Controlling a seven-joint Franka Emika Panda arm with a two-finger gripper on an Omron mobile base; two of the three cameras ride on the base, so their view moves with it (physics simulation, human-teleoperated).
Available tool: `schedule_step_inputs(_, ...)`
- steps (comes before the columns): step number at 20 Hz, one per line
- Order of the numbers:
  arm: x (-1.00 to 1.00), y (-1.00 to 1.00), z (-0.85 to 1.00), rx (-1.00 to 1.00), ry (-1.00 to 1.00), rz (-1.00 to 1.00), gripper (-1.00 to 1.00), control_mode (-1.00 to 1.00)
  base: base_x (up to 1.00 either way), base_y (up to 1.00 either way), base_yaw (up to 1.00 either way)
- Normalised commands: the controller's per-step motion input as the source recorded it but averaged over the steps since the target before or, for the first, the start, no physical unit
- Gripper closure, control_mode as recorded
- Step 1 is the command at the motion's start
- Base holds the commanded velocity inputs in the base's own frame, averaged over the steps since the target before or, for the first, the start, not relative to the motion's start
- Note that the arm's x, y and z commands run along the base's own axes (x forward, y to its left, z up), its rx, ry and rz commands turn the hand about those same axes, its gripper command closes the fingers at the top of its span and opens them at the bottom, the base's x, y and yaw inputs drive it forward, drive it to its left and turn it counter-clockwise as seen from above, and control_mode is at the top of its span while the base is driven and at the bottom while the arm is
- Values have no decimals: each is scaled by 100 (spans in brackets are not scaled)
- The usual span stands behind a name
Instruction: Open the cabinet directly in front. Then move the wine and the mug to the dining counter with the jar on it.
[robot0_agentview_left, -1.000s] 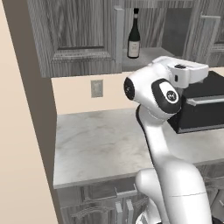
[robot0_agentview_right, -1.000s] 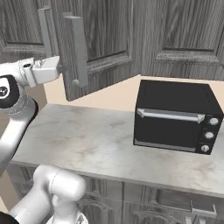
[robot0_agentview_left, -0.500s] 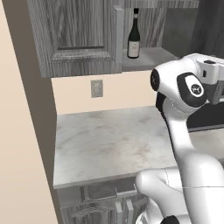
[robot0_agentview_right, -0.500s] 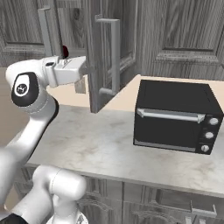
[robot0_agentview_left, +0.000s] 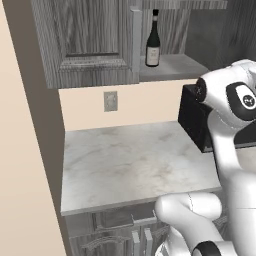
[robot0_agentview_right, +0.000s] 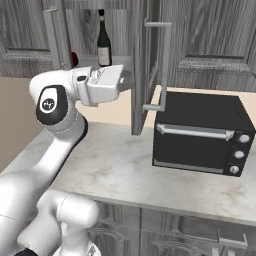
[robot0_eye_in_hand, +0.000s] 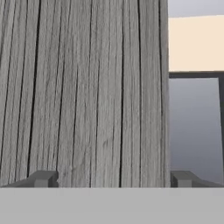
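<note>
The gripper (robot0_agentview_right: 131, 82) is seen with its jaws spread wide and nothing held between them; in the hand view the two fingertips (robot0_eye_in_hand: 43, 178) stand far apart, with the wood-grain face of the right door (robot0_eye_in_hand: 87, 87) spanning the whole gap just ahead of them. From the right base view the hand is held level and pointed at the inner side of that door (robot0_agentview_right: 141, 65), which stands swung out nearly edge-on, its bar handle (robot0_agentview_right: 165, 65) lying on the far side of the panel from the gripper. The cabinet (robot0_agentview_left: 95, 40) is thus judged to be open on this side, while its other door (robot0_agentview_left: 85, 42) is seen roughly flat across the front on the far side of the opening. Beyond and above the gripper, back past its near side, the shelf is exposed: the wine (robot0_agentview_right: 103, 42) stands upright on it, long axis vertical, higher than the hand and deeper in. The mug (robot0_agentview_right: 74, 59) is seen as a dark red shape just beside the wine, further still from the gripper's tip and partly hidden behind a door edge. The next reach is judged to turn on this: the wine lies up, back and away from the door, so the hand would have to be drawn off the panel, raised and turned into the opening, the jaws closing across the upright body.
</note>
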Motion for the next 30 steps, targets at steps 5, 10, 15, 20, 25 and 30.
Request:
schedule_step_inputs(5,-83,0,15,0,-24,0,-100,-100,0,0,0)
schedule_step_inputs(10,-84,42,53,0,-25,5,-100,-100,0,0,0)
schedule_step_inputs(15,-14,100,11,9,-3,27,-100,-100,0,0,0)
schedule_step_inputs(20,1,100,-6,13,8,45,-100,-100,0,0,0)
schedule_step_inputs(25,9,100,-17,14,8,51,-100,-100,0,0,0)
schedule_step_inputs(30,14,100,-34,8,3,59,-100,-100,0,0,0)
